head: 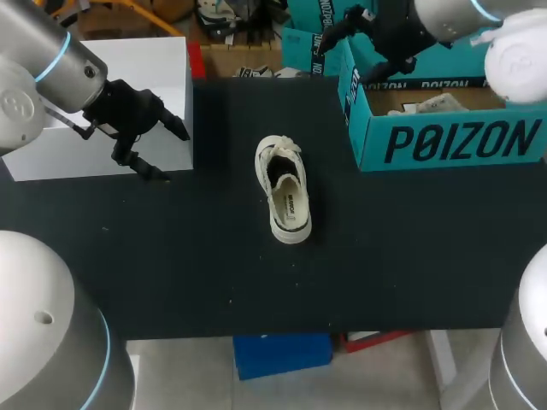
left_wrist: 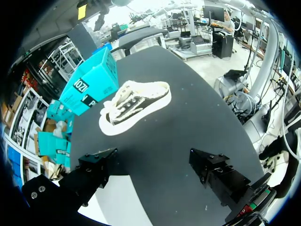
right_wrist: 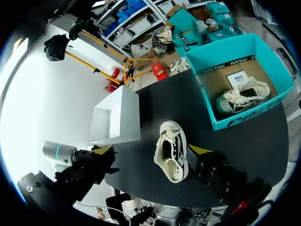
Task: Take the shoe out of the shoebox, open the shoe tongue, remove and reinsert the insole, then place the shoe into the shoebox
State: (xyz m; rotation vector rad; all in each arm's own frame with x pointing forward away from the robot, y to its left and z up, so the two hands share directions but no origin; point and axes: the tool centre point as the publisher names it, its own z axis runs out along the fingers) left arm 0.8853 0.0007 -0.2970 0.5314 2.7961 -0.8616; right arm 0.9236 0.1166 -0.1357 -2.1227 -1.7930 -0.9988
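Note:
A cream low-top shoe [head: 285, 190] with a dark lining lies upright on the black table, toe toward the rear edge. It also shows in the wrist views, shoe [left_wrist: 134, 106] and shoe [right_wrist: 171, 150]. The open teal shoebox [head: 444, 141] stands at the right rear, with a second shoe [head: 432, 105] inside. My left gripper [head: 167, 151] hangs open over the white box's near corner, left of the shoe, holding nothing. My right gripper [head: 355, 53] is open and high above the shoebox's far left corner. Both wrist views show spread, empty fingers: left gripper [left_wrist: 153, 165], right gripper [right_wrist: 151, 151].
A white box [head: 128, 102] stands at the table's left rear, partly under my left gripper. The shoebox [right_wrist: 240, 84] holds a card beside the second shoe [right_wrist: 242, 99]. Bare black table surface [head: 171, 256] surrounds the shoe in front and on both sides.

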